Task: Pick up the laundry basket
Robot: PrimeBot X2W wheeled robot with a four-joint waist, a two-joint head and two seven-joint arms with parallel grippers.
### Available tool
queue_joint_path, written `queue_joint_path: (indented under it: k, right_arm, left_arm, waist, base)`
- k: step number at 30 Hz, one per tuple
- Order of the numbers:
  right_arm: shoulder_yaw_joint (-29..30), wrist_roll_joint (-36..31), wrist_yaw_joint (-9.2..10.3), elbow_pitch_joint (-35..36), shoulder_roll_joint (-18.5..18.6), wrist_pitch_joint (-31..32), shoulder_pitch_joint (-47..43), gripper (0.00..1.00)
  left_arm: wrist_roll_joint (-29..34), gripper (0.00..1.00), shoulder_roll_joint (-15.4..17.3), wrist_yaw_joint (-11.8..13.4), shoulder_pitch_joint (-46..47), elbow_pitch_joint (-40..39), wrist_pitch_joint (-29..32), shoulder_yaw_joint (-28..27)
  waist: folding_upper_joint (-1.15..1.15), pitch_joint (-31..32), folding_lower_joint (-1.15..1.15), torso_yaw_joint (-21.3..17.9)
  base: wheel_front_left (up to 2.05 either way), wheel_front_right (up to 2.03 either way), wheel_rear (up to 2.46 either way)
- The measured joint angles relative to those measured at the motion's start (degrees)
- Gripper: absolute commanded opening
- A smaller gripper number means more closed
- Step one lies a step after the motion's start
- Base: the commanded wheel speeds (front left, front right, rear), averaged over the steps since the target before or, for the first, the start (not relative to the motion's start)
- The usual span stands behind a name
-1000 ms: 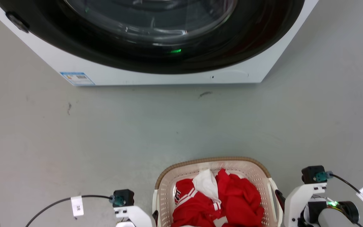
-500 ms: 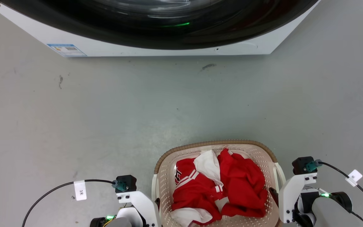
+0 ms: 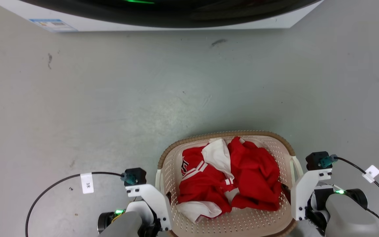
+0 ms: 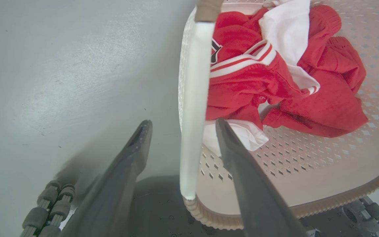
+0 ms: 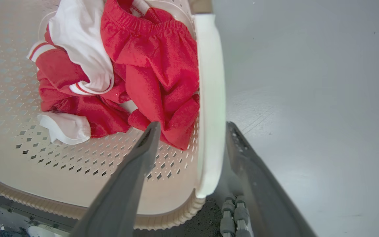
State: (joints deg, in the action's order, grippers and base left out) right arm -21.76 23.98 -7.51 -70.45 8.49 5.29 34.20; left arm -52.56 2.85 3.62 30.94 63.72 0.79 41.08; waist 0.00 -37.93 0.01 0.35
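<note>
Basket (image 3: 222,133) w/ red clothes (image 3: 242,184) on floor (image 3: 110,98), washer (image 3: 176,28) well beyond its far rim. Vs 1 s ago the whole head view slid: camera moved, prob. not the basket. L gripper (image 4: 183,122) jaws apart astride left handle (image 4: 192,82); R gripper (image 5: 192,124) same at right handle (image 5: 211,82). Nothing clamped yet; looks ready to close + lift.

Laundry area, shown by 1 white front-loading washing machine (image 3: 176,13) on a bare grey floor (image 3: 110,98) and 1 laundry basket (image 3: 224,134) holding red-and-white garments (image 3: 252,177) before it.
</note>
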Motion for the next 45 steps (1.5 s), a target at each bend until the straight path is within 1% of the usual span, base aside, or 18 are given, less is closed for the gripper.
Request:
queue_joint_path:
  k: [8, 9, 11, 12, 13, 23, 33, 38, 45]
  right_arm:
    - [-1.88, 1.70, 0.00, -1.09, -0.23, -1.00, 1.99, 1.00]
    - [-1.99, 1.97, 0.00, -1.23, -0.25, -1.04, 2.18, 0.98]
    - [-2.22, 2.52, 0.00, -1.45, -0.34, -1.07, 2.29, 0.32]
    - [-2.25, 2.99, 0.00, -1.55, -0.43, -1.08, 2.30, 0.09]
    - [-2.36, 3.52, 0.01, -1.60, -0.54, -1.09, 2.32, 0.00]
    - [-4.83, 6.90, 0.01, -1.91, -0.47, -1.21, 2.84, 0.00]
    - [-6.89, 10.25, 0.02, -1.76, -0.41, 0.14, 2.65, 0.00]
    - [-8.70, 13.15, 0.12, -0.90, -0.24, 4.02, 1.92, 0.00]
    - [-11.26, 16.78, 0.13, 0.60, 0.29, 10.14, 0.83, 0.00]
  left_arm:
    - [-2.87, 1.00, 0.00, 0.51, 2.30, 0.01, -0.97, 2.82]
    - [-3.26, 0.93, 0.00, 0.54, 2.42, 0.07, -0.97, 3.13]
    - [-3.94, 0.00, 0.01, 0.66, 2.85, 0.15, -0.98, 3.68]
    - [-4.33, 0.00, 0.01, 0.64, 3.13, 0.16, -0.98, 3.96]
    - [-4.70, 0.00, 0.00, 0.59, 3.36, 0.16, -0.98, 4.28]
    - [-7.97, 0.00, 0.23, 0.34, 4.07, 0.89, -2.53, 6.94]
    - [-10.01, 0.00, 0.44, -0.11, 4.82, 1.82, -1.87, 9.76]
    - [-10.92, 0.00, 0.64, -1.15, 5.80, 3.39, 1.78, 11.89]
    - [-12.52, 0.00, 0.66, -2.97, 6.30, 6.00, 7.75, 13.10]
  waist:
    - [0.00, -3.33, 0.00, 0.07]
    - [0.00, -3.63, 0.00, 0.06]
    - [0.00, -4.19, 0.00, 0.02]
    - [0.00, -4.45, 0.00, -0.01]
    - [0.00, -4.70, 0.00, -0.05]
    - [0.00, -5.15, -0.01, -0.40]
    - [0.00, -1.61, -0.01, -0.28]
    - [0.00, 3.28, 0.00, -0.29]
    - [0.00, 9.91, -0.01, -0.47]
  base:
    - [0.00, 0.00, 0.00]
    - [0.00, 0.00, 0.00]
    - [0.00, 0.00, 0.00]
    - [0.00, 0.00, 0.00]
    - [0.00, 0.00, 0.00]
    - [0.00, 0.00, 0.00]
    - [0.00, 0.00, 0.00]
    - [0.00, 0.00, 0.00]
    - [0.00, 0.00, 0.00]
